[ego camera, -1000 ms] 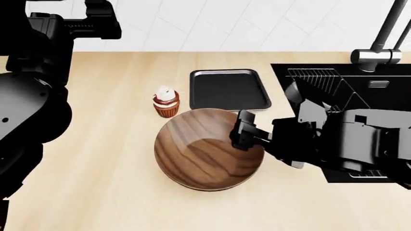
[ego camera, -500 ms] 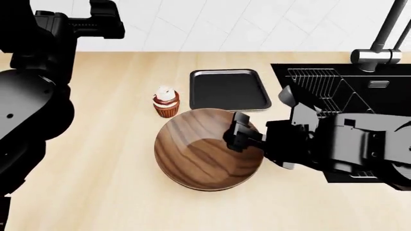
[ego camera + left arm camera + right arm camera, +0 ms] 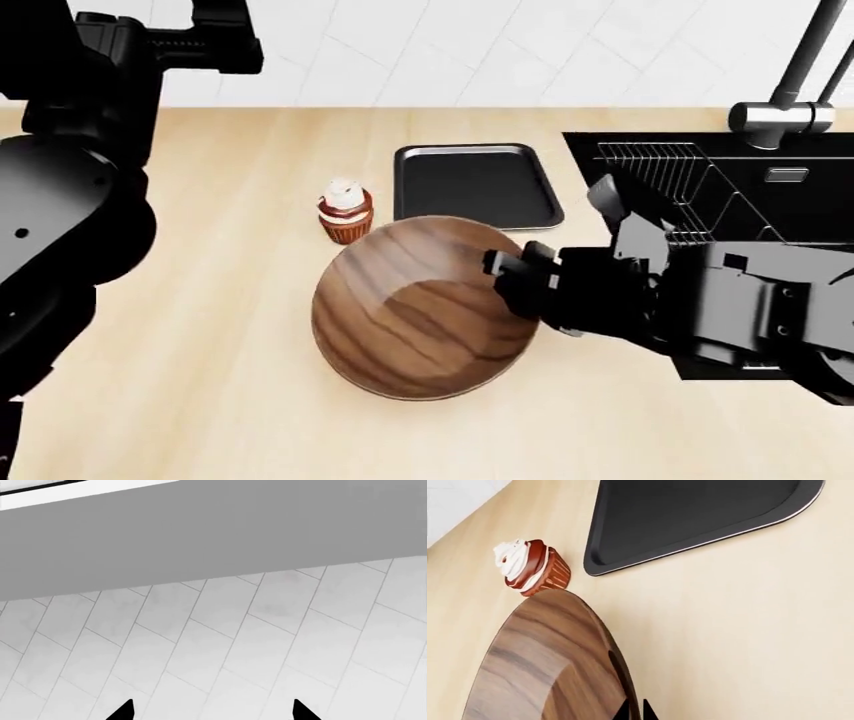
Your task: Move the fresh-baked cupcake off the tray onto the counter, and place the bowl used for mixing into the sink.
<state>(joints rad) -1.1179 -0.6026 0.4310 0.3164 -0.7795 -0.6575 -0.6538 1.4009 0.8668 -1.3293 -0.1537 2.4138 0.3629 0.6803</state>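
The dark-brown wooden bowl (image 3: 414,310) sits at the counter's (image 3: 227,400) middle, looking tilted. My right gripper (image 3: 514,275) is shut on its right rim. In the right wrist view the two fingertips of that gripper (image 3: 635,713) pinch the bowl (image 3: 540,665) wall between them. The cupcake (image 3: 346,212) stands upright on the counter, just left of the black tray (image 3: 477,186), which holds nothing. The cupcake (image 3: 530,570) almost touches the bowl's far rim, beside the tray (image 3: 694,515). My left gripper (image 3: 212,711) is open, raised and facing the tiled wall.
The black sink (image 3: 627,150) lies to the right, with a wire rack (image 3: 661,170) inside and a grey faucet (image 3: 781,120) above it. My left arm (image 3: 67,200) fills the left edge of the head view. A white tiled wall (image 3: 467,50) backs the counter.
My right gripper shifted from over the bowl's inside to its right rim and shut on it. The bowl now looks larger and tipped, shifted slightly left. Cupcake and tray have not moved.
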